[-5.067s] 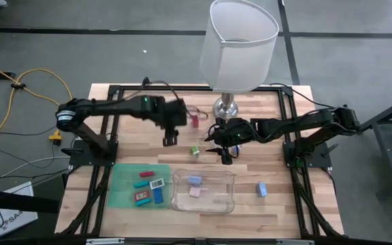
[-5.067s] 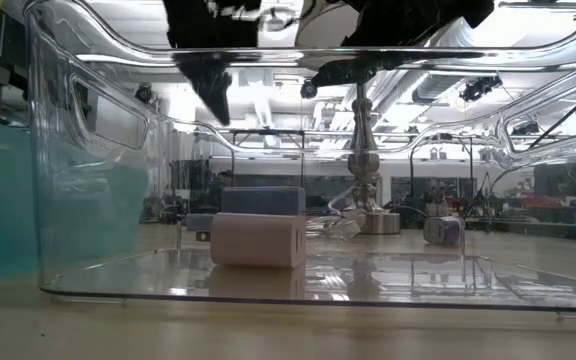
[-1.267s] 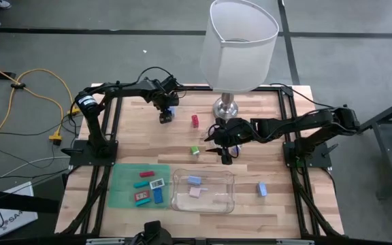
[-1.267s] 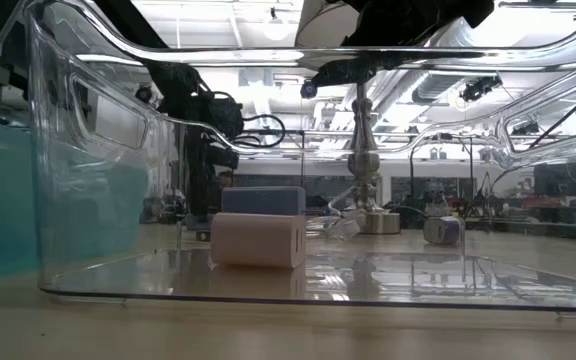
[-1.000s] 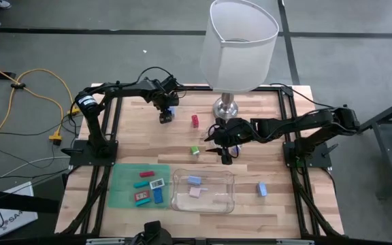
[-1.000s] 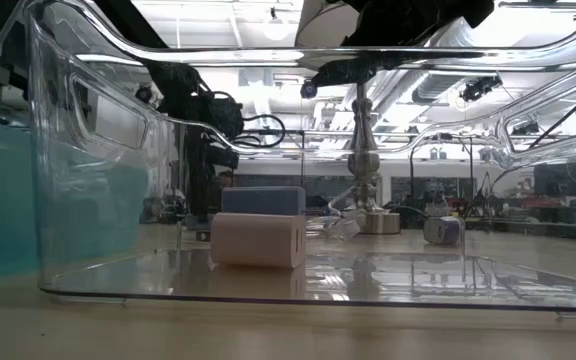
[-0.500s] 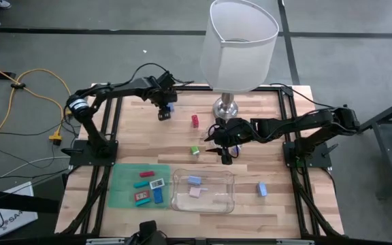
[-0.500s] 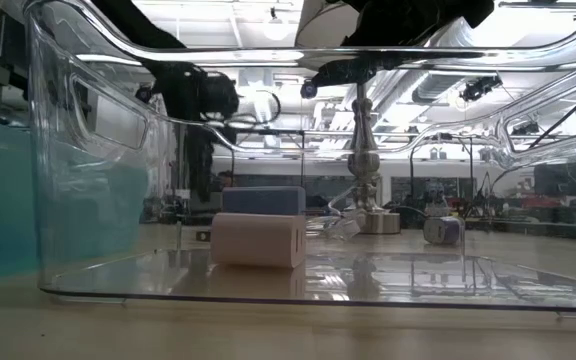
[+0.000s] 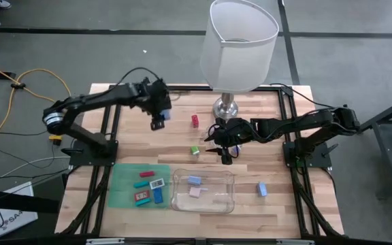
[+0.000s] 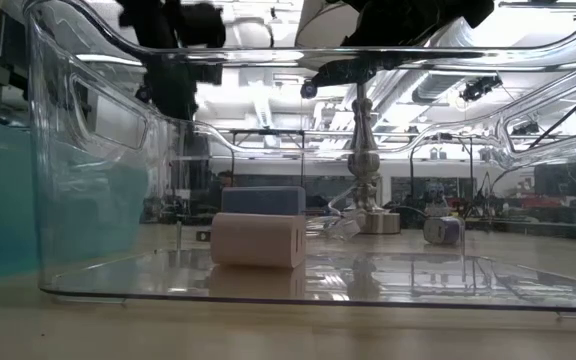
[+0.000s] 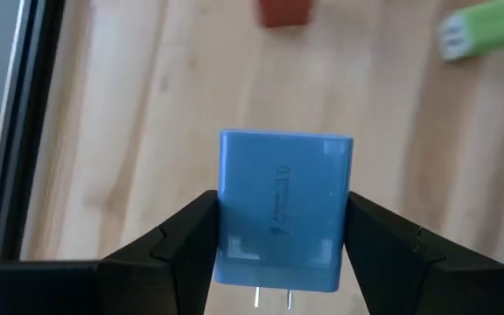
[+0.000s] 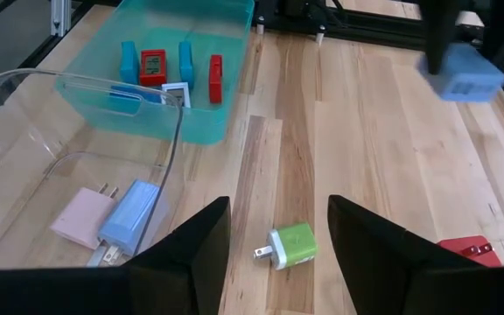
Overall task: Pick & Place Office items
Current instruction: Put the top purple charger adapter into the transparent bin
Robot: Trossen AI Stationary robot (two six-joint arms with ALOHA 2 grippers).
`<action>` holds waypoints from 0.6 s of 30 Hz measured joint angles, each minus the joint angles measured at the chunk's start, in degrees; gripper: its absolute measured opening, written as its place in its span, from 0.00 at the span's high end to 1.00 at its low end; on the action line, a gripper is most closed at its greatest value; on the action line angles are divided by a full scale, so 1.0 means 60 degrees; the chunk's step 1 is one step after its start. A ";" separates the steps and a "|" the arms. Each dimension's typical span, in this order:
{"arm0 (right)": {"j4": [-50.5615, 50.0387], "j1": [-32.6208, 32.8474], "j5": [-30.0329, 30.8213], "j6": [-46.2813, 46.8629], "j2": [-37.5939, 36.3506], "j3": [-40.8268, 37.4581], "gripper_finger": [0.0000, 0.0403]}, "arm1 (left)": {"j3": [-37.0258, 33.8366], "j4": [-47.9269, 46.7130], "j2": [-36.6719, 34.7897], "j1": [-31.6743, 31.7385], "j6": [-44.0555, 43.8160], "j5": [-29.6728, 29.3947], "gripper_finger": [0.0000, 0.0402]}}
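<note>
My left tool (image 11: 280,254) is holding a blue plug (image 11: 283,208) above the bench (image 9: 148,146), upper left. My right tool (image 12: 278,232) is waiting wide open over a green plug (image 12: 291,244).

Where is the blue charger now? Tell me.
The blue charger sits clamped in the left gripper, lifted above the table's far left part in the high view, left of the red piece.

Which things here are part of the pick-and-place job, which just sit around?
Job:
blue charger in left tool
green charger
red charger
pink charger
clear tray
green bin

Lying about:
lamp
yellow cable
</note>
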 joint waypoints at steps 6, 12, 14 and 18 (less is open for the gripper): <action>-0.0003 0.0000 0.0000 -0.0001 0.0000 -0.0003 0.55 | 0.0000 -0.0348 -0.0467 -0.2574 -0.1604 -0.1148 0.49; -0.0003 0.0000 -0.0001 0.0000 0.0000 -0.0001 0.55 | 0.0000 -0.0316 -0.0498 -0.5191 -0.3238 -0.2230 0.49; 0.0000 0.0000 0.0000 0.0003 0.0000 0.0001 0.55 | 0.0000 -0.0171 -0.0498 -0.5935 -0.3654 -0.2664 0.49; -0.0002 0.0000 0.0000 0.0001 0.0000 -0.0001 0.55 | 0.0000 0.0485 -0.0498 -0.7068 -0.3891 -0.3356 0.49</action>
